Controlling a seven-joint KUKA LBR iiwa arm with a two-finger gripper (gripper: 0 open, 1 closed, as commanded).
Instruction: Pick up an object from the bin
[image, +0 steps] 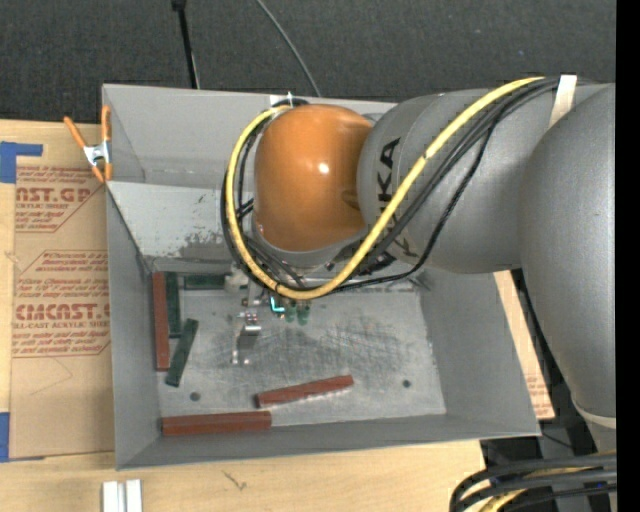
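Observation:
My gripper (241, 346) hangs below the orange wrist cover, low over the bin floor left of centre. Nearest to it on the left lies a dark green stick (181, 352), tilted and a short way off. A reddish-brown stick (304, 390) lies slanted on the floor below and to the right of the gripper. I see nothing held in the gripper.
A long reddish-brown stick (160, 321) lies upright along the left wall, with a dark green strip (172, 297) beside it. Another dark green piece (204, 282) lies at the back wall. A third brown stick (216, 424) rests along the front wall. The arm covers the bin's right and back.

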